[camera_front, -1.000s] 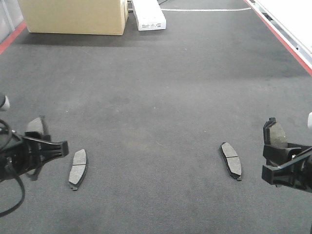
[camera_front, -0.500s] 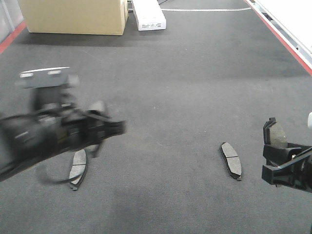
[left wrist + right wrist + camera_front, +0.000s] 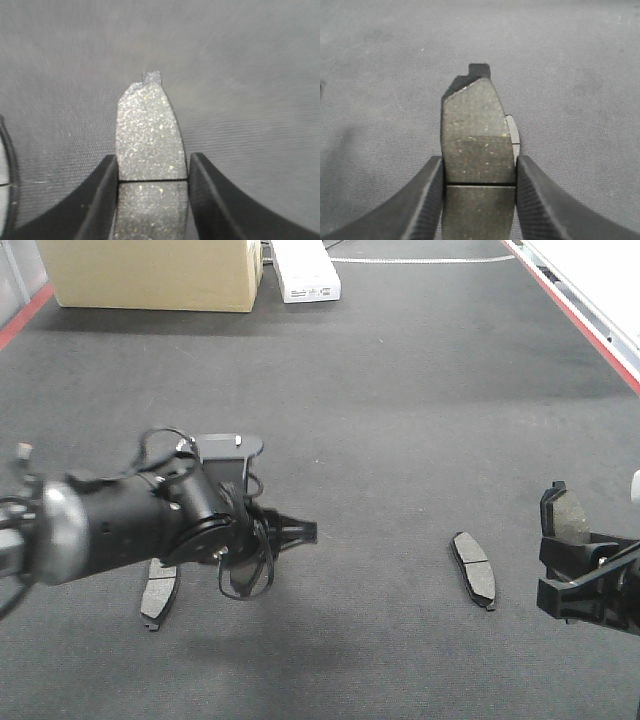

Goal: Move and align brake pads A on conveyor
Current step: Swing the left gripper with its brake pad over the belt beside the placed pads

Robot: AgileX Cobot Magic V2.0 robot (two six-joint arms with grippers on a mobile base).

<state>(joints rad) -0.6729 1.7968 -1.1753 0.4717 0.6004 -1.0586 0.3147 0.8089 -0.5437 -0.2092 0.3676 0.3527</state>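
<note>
1. Slippage is the first risk: the left pincer (image 3: 152, 200) grips a brake pad (image 3: 148, 132) across its middle, with much of the pad sticking out past the jaws. The arm is out over the middle of the conveyor (image 3: 400, 420) with the pad in the air, so a quick stop could twist or drop it, leaving it crooked on the belt.
2. The right pincer (image 3: 479, 200) is likewise closed on a second pad (image 3: 477, 135), held at the right edge of the belt. In the wrist view another pad's edge peeks out just behind it, so lowering there could knock that one askew.
3. The left arm's cable loop (image 3: 245, 575) hangs low near the loose pad on the left (image 3: 158, 595); I judge it could snag or drag that pad on a low pass.
4. Counts: four brake pads — one in each pincer, two lying flat and well apart on the belt, left and right (image 3: 474, 570). Two pincers. One cardboard box (image 3: 150, 275) and one white carton (image 3: 305, 275) at the far end.
</note>
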